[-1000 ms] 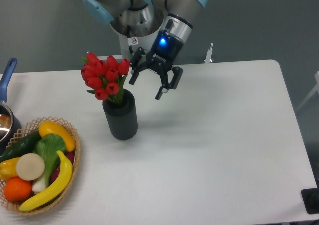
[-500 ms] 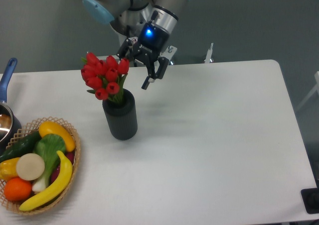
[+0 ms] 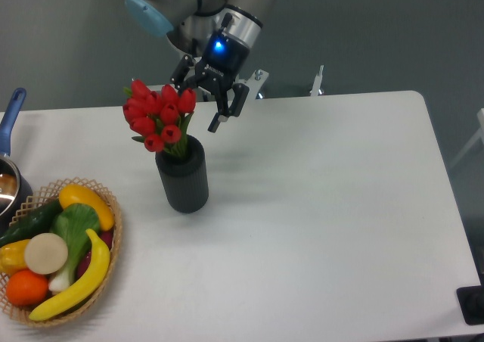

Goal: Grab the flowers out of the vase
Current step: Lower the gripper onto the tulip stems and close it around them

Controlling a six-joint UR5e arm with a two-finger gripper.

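The flowers, a bunch of small red tulip buds with green stems, stand in the vase, a dark ribbed cylinder on the white table at the left. My gripper is open and empty. It hangs just right of the top of the bunch, above and behind the vase. Its left finger is close to the rightmost bud; whether it touches is unclear.
A wicker basket with fruit and vegetables sits at the front left corner. A blue-handled metal pot is at the left edge. A small white post stands at the table's back edge.
My gripper has moved left and back toward the flowers, still open. The flowers and vase have not moved.
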